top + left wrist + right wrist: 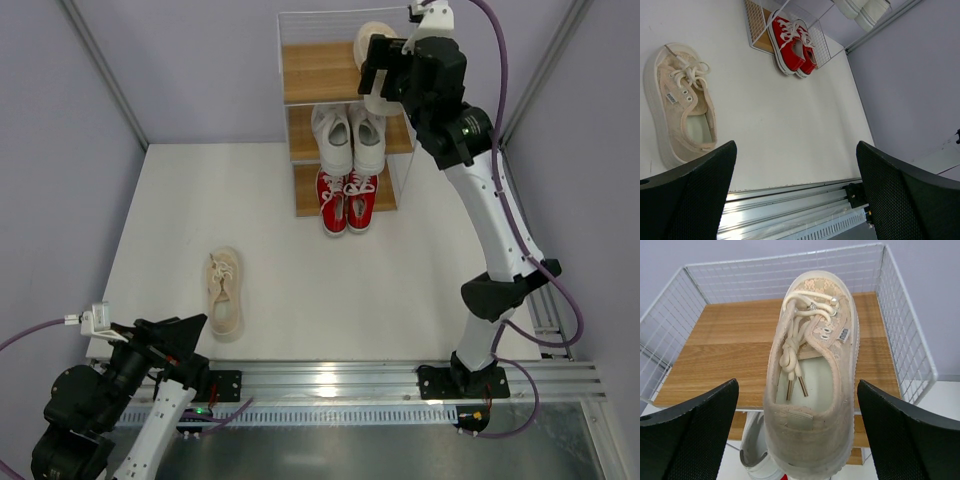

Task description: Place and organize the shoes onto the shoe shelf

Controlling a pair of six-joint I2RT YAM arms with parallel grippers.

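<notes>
Trouble is waiting mostly at the top tier. The beige shoe (810, 340) is lying toe-inward on the top board of the shoe shelf (720, 345), toward its right side, with its heel jutting over the front edge. The right tool (796, 385) is standing spread wide, one finger on each side of the heel and touching nothing, so the shoe is resting on its own. Judging by that overhang, a finger brushing the heel on the way out could be dragging the shoe off the board and onto the white pair (348, 140) sitting on the middle tier. The wire side wall (905, 340) just beside the shoe is leaving little room on that side.

On the worktop (380, 280) the second beige shoe (682, 105) is lying well apart from the shelf, near the left tool (796, 145), which is hovering released and empty by the near edge. The red pair (347, 200) is filling the bottom tier and poking out in front of its board, so a shoe carried low toward the shelf could be clipping it.
</notes>
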